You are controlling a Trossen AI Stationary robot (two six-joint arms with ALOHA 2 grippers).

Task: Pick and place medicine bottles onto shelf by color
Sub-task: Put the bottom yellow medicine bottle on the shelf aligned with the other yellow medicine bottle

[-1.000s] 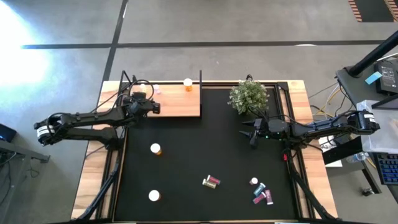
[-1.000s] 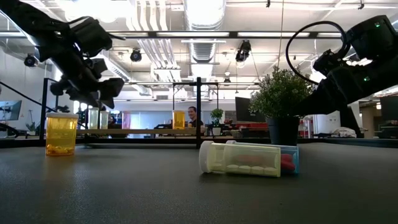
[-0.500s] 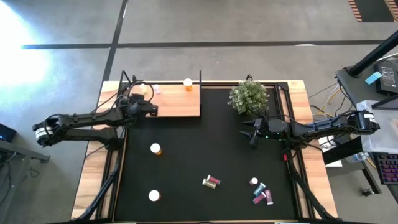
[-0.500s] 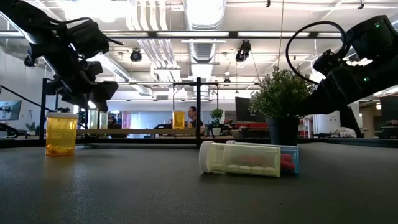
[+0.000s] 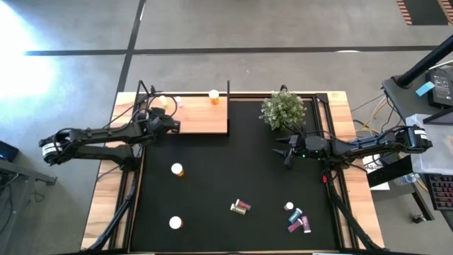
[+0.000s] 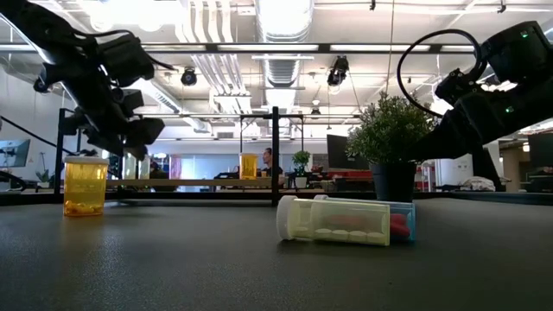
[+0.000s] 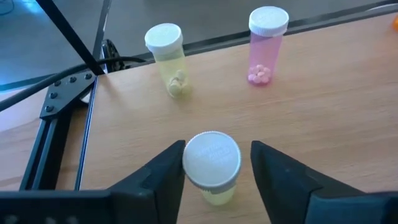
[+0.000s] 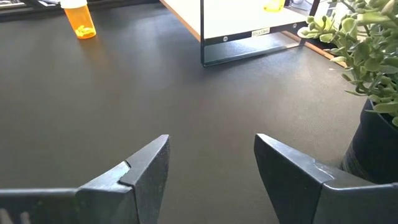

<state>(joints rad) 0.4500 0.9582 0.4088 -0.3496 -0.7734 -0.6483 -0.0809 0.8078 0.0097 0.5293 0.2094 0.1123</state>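
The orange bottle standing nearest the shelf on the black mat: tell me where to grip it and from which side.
The orange bottle stands upright, white cap on top, with open mat all round. Probably best to come straight down and close on the cylindrical body just below the cap. The left gripper is nearer.

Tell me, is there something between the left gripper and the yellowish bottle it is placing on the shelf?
Nothing visible. The left gripper is open, with the yellowish bottle standing upright on the shelf directly between its fingers. Another yellowish bottle and a pink bottle stand farther off.
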